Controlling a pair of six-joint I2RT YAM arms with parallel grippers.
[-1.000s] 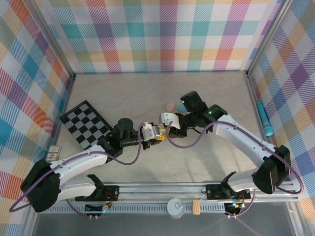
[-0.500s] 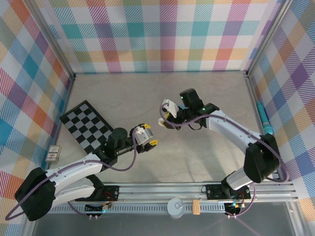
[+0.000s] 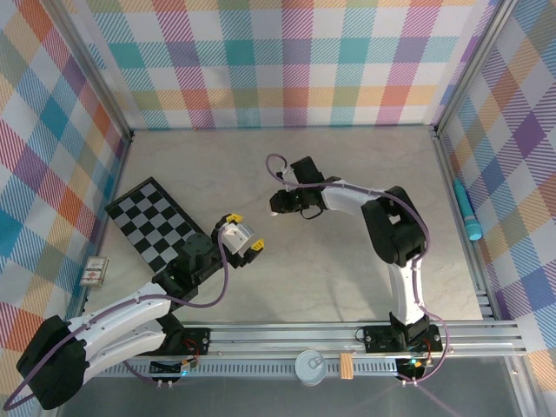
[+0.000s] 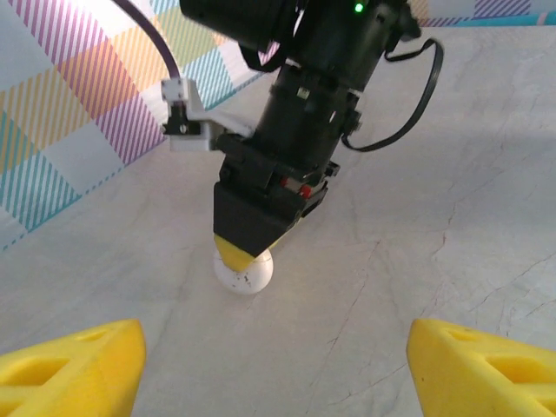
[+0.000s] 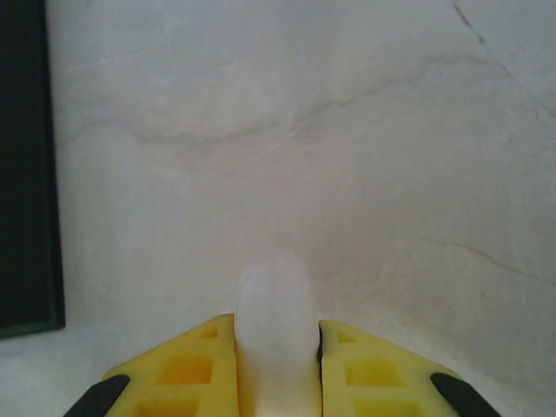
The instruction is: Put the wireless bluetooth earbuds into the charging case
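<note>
Left gripper (image 3: 246,231) backed off, spread wide — right gripper (image 4: 246,250) pinches white case (image 4: 245,273)

White case (image 4: 248,274) half behind the right claw (image 4: 236,253)

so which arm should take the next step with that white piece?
Right, likely: the right gripper is shut on the white rounded piece, down at the table; the left gripper is open, empty and set back.
</note>
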